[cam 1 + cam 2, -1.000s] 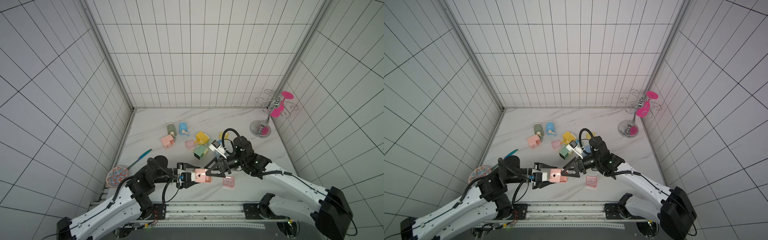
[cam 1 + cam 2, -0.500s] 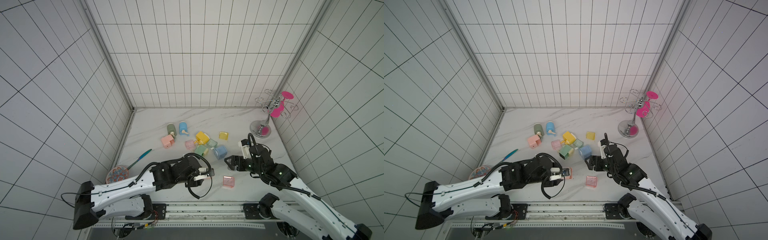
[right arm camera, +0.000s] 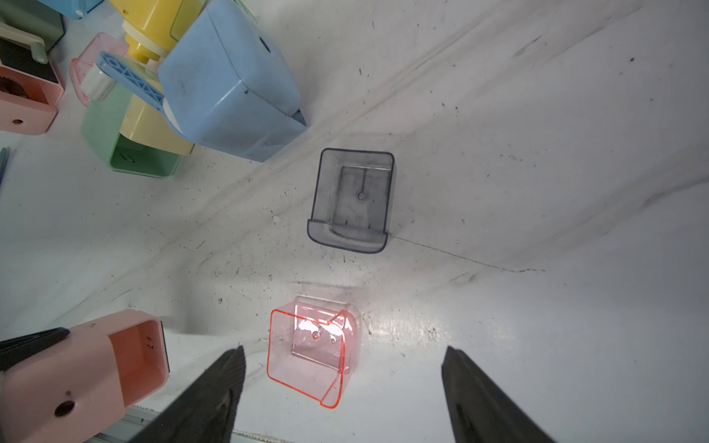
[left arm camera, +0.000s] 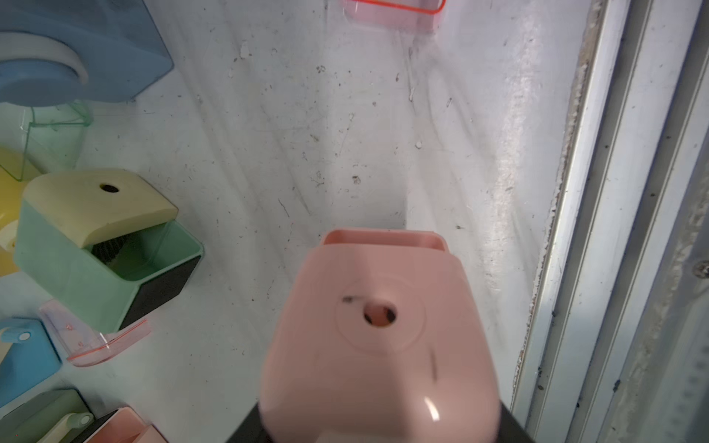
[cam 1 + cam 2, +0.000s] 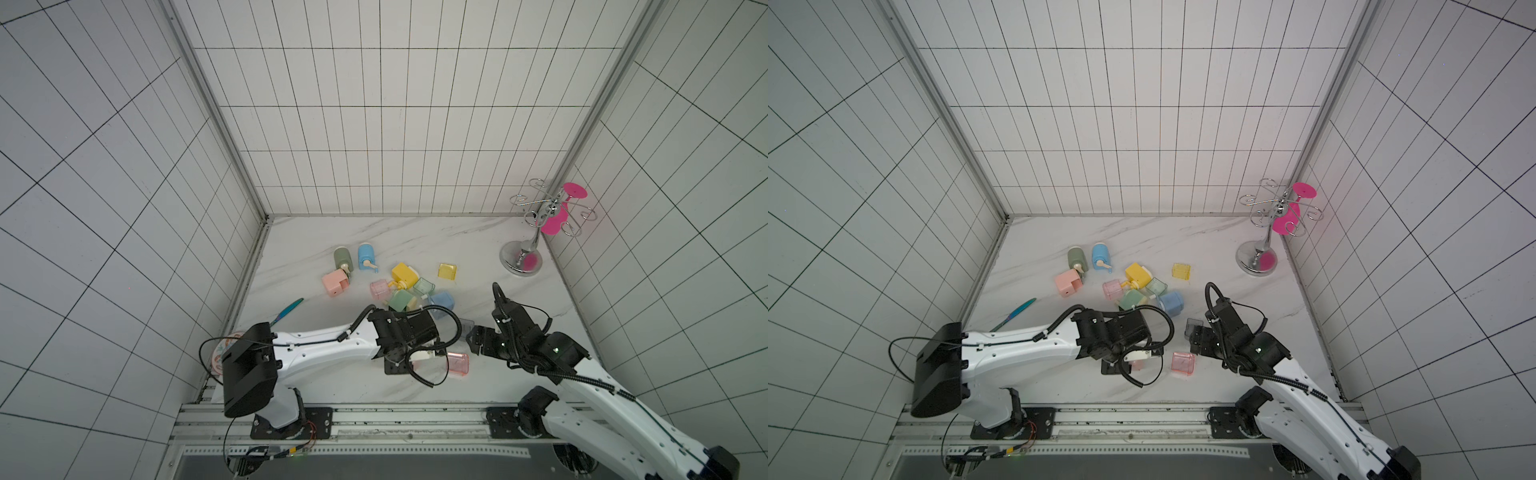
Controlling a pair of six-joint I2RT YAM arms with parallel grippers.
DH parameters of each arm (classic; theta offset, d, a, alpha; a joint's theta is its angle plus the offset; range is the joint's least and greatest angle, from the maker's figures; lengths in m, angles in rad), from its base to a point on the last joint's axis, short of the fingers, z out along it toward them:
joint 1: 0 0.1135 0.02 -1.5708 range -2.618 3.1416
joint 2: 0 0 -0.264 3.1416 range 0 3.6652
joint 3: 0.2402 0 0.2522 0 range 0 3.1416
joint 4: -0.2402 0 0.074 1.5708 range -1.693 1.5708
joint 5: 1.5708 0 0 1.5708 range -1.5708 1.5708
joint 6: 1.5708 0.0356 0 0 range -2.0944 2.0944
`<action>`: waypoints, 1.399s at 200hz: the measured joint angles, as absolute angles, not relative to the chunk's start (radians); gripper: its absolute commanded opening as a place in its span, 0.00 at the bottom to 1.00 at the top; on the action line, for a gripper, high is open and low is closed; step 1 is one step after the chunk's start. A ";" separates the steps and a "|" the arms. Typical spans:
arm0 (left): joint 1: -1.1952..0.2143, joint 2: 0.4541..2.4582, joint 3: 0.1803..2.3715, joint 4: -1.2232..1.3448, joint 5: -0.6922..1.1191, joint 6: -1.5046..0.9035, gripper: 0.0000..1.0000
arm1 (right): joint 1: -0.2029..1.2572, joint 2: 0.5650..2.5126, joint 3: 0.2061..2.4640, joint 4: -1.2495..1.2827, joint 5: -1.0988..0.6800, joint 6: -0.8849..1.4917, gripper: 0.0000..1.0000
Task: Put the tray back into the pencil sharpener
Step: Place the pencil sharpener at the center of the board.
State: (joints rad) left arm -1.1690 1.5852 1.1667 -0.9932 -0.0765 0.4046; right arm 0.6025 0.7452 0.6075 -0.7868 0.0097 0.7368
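My left gripper [image 5: 409, 362] is shut on a pink pencil sharpener [image 4: 380, 337], held low over the table near the front rail. Its empty slot [image 3: 134, 356] faces the clear pink tray [image 3: 310, 356]. That tray lies loose on the marble [image 5: 457, 365], open side up. My right gripper [image 3: 343, 368] hangs open just above it, one finger [image 3: 215, 391] on each side, touching nothing. In both top views the right gripper [image 5: 1196, 340] sits just right of the tray [image 5: 1182, 363].
A smoky grey tray [image 3: 351, 199] lies just beyond the pink one. Blue [image 3: 230, 84], green [image 4: 96, 245] and yellow [image 5: 404, 274] sharpeners and loose trays cluster further back. A metal stand [image 5: 521, 262] is at the back right, and the front rail [image 4: 614, 230] runs close by.
The right gripper has drawn away from the pink sharpener to the right and now hangs over the pink tray. The left arm has re-posed, bringing the sharpener lower.
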 measured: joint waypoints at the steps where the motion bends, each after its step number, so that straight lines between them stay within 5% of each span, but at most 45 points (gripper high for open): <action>1: -1.169 1.590 1.171 -0.995 -0.077 0.403 0.00 | 0.603 0.745 0.607 -0.788 0.010 0.737 0.84; 105: -1.170 1.808 1.339 -1.071 -0.144 0.392 0.07 | 0.603 0.693 0.590 -0.804 0.010 0.744 0.84; 214: -1.171 1.827 1.341 -1.095 -0.137 0.390 0.73 | 0.603 0.689 0.587 -0.805 0.009 0.740 0.81; 280: -1.171 1.827 1.341 -1.074 -0.128 0.395 0.88 | 0.603 0.684 0.587 -0.805 0.001 0.735 0.80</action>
State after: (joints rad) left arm -1.1706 1.8267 1.3407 -1.0744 -0.1276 0.3954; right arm 0.6025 0.6838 0.5865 -0.8055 0.0013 0.7345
